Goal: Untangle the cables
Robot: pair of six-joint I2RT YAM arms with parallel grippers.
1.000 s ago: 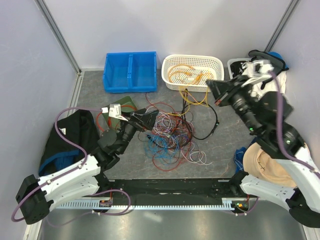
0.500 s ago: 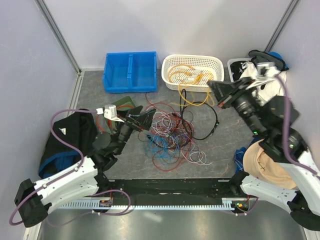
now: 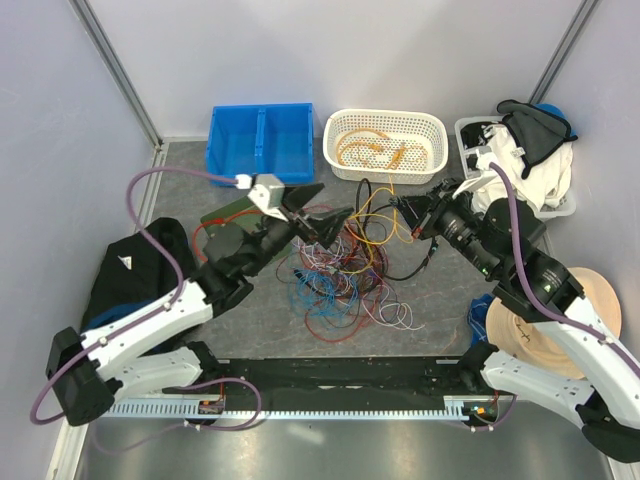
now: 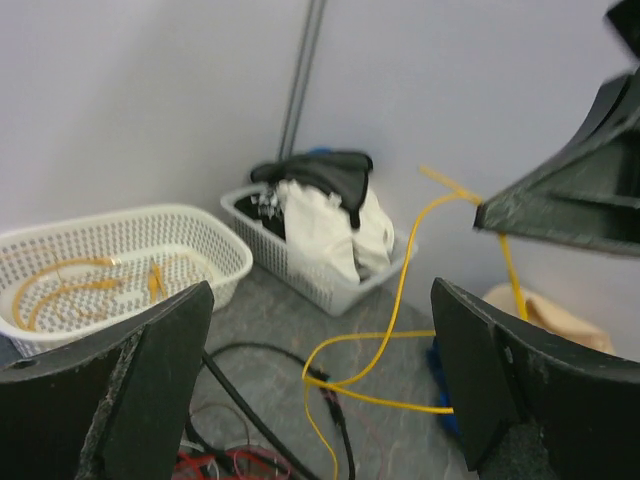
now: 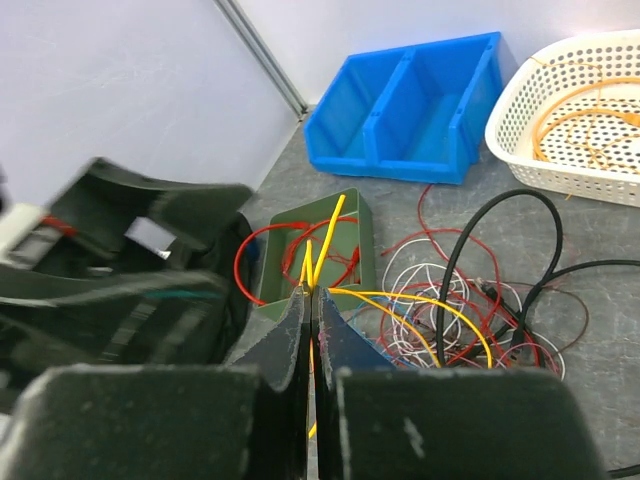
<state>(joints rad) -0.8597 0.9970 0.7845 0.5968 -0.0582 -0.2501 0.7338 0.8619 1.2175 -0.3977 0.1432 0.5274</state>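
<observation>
The cables [image 3: 335,270] lie as a tangle of red, blue, white and purple wires on the grey table between the arms. My right gripper [image 3: 405,208] is shut on a yellow cable [image 3: 385,215] just right of the tangle. In the right wrist view the jaws [image 5: 310,292] pinch this yellow cable [image 5: 440,312], which arcs down into the pile beside a black cable [image 5: 455,250]. My left gripper [image 3: 320,215] is open and empty, raised over the tangle's far left side and facing the right gripper. The left wrist view [image 4: 320,330] shows the yellow cable [image 4: 395,320] hanging beyond the jaws.
A blue bin [image 3: 260,145] and a white basket [image 3: 385,113] holding orange cables stand at the back. A second basket of cloth [image 3: 520,160] is at the back right. A green tray [image 5: 360,240] with red wire sits left of the tangle. A black bag [image 3: 130,275] lies left, a beige hat [image 3: 530,330] right.
My right gripper came down and left towards the tangle with the yellow cable. My left gripper rose higher above the tangle and moved right and towards the back.
</observation>
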